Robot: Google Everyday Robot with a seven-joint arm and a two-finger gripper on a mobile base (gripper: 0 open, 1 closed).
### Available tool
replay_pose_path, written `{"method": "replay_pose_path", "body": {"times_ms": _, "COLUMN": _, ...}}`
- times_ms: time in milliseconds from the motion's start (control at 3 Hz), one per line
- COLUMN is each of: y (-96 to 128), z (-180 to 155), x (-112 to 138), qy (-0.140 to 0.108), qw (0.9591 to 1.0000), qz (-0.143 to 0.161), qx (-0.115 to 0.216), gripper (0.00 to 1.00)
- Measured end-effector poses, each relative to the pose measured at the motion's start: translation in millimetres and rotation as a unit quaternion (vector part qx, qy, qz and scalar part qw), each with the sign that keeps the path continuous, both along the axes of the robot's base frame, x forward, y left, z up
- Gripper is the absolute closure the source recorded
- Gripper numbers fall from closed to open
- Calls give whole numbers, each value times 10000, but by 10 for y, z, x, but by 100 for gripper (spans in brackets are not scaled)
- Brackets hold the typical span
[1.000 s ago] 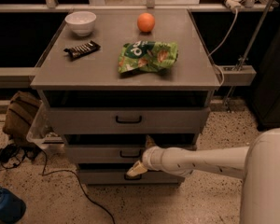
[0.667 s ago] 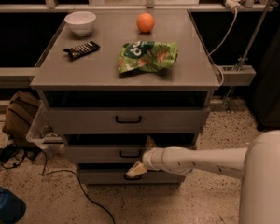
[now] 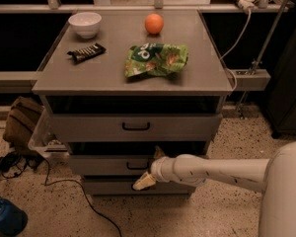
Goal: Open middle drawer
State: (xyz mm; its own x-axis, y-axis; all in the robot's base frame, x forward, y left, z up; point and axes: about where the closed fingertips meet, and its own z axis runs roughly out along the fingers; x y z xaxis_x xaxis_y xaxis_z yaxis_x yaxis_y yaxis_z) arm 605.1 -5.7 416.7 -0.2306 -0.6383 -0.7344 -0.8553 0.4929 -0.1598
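Observation:
The grey cabinet [image 3: 133,78] has three drawers stacked under its top. The middle drawer [image 3: 103,165] has a small black bar handle [image 3: 134,167] and stands slightly out from the cabinet. My gripper [image 3: 151,167] is at the right end of that handle, reaching in from the lower right on a white arm [image 3: 212,171]. It is open, with one tan finger [image 3: 158,153] above the handle and the other finger [image 3: 144,181] below it. The top drawer [image 3: 136,127] and the bottom drawer [image 3: 108,186] are shut.
On the cabinet top lie a white bowl [image 3: 85,23], an orange [image 3: 154,23], a green chip bag [image 3: 156,59] and a dark snack bar [image 3: 86,52]. A brown bag [image 3: 20,122], cables [image 3: 64,186] and a blue object [image 3: 6,218] lie on the floor at left.

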Motion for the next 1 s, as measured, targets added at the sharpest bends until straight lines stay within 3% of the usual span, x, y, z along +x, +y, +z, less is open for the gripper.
{"method": "replay_pose_path", "body": {"times_ms": 333, "y": 0, "z": 43, "x": -1, "qy": 1, "qw": 10000, "qz": 0, "qx": 0, "gripper": 0}}
{"method": "replay_pose_path", "body": {"times_ms": 667, "y": 119, "z": 93, "x": -310, "qy": 342, "qw": 9989, "qz": 216, "qx": 235, "gripper": 0}}
{"method": "replay_pose_path", "body": {"times_ms": 1000, "y": 119, "z": 93, "x": -310, "qy": 342, "qw": 9989, "qz": 216, "qx": 234, "gripper": 0}}
